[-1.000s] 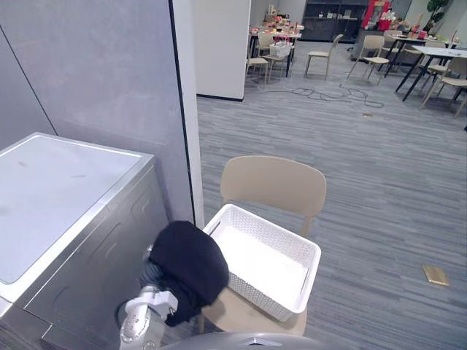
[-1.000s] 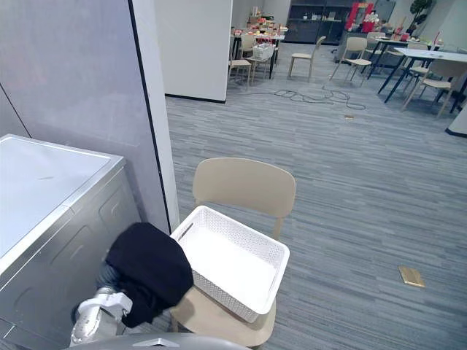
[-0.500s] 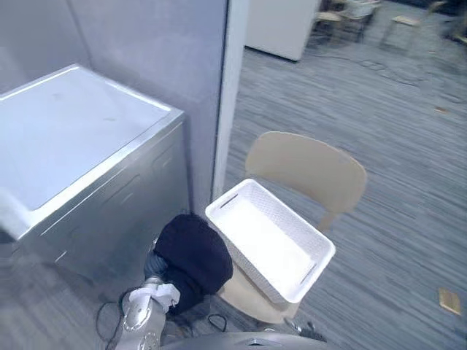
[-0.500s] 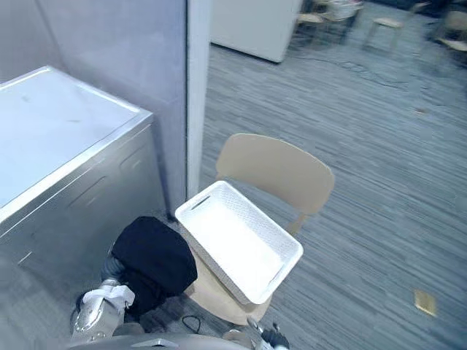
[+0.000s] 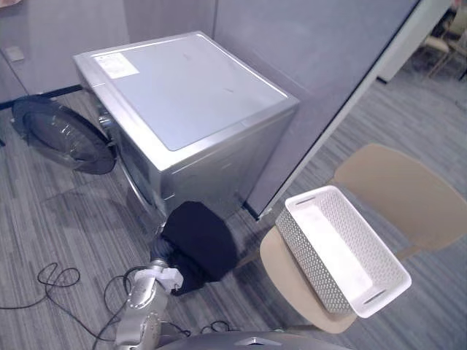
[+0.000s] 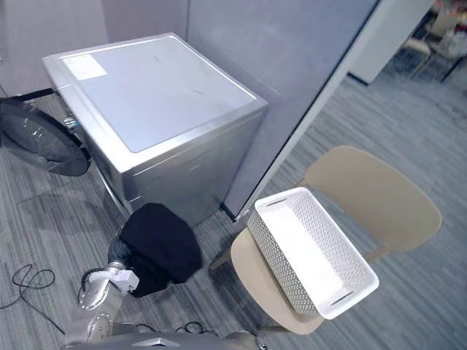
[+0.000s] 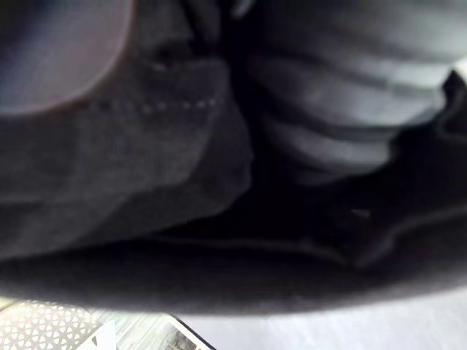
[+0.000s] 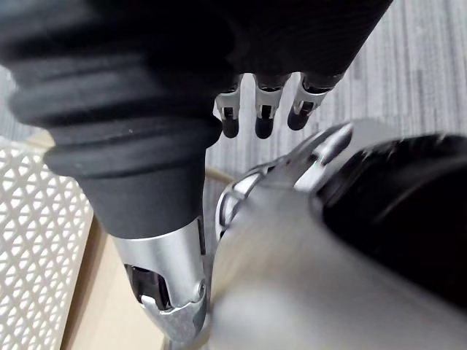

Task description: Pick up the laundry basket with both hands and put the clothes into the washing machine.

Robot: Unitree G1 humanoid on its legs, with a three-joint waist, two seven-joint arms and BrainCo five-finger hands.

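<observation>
One open door: far left, low beside washing machine; the floor before it gives room.
Black garment: lower centre, draped over left hand, gripped by its fingers; may slip off before reaching the machine.
Laundry basket: lower right, empty on chair, seemingly past the seat edge; may tip.
Right hand: fingers loose, empty.

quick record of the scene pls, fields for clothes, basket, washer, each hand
clothes: black clothes draped over left hand, near the washing machine
basket: white laundry basket, empty, on beige chair
washer: round door swung open
left hand: under the clothes
right hand: open, holding nothing
</observation>
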